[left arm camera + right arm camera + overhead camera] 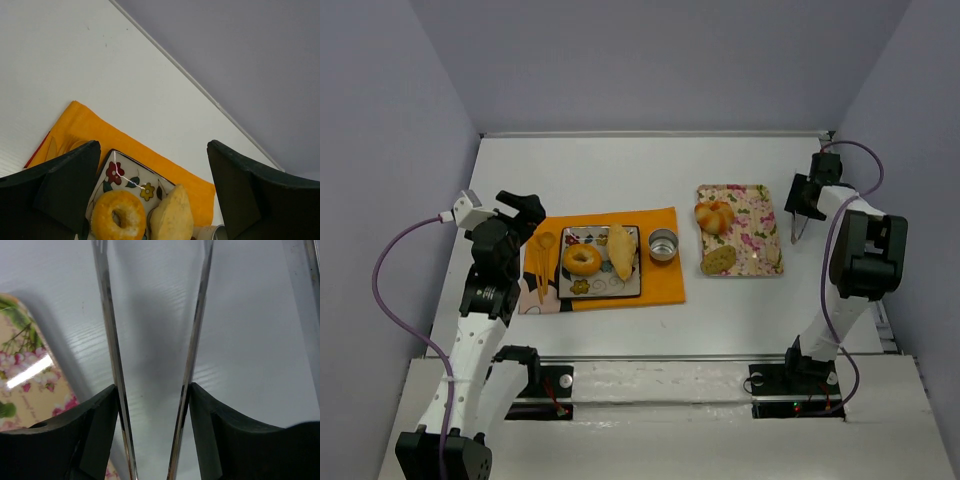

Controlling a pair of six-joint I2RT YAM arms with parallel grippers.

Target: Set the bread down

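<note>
A floral plate (570, 237) on an orange cloth (660, 285) holds a ring-shaped bread (582, 260) and a long pale bread (620, 250). A floral tray (760, 215) to the right holds a round bun (714, 215) and a flat bread piece (718, 260). My left gripper (525, 212) is open and empty, hovering at the cloth's left end; in its wrist view (152, 147) the ring bread (119, 216) and long bread (172, 215) lie between its fingers. My right gripper (802, 205) is partly open around metal tongs (794, 232), right of the tray; the tong arms (107, 340) stand apart over bare table.
A small metal cup (663, 244) stands on the cloth right of the plate. Yellow utensils (542, 262) lie on the cloth's left part. The tray edge (30, 390) shows at the left of the right wrist view. Grey walls enclose the white table.
</note>
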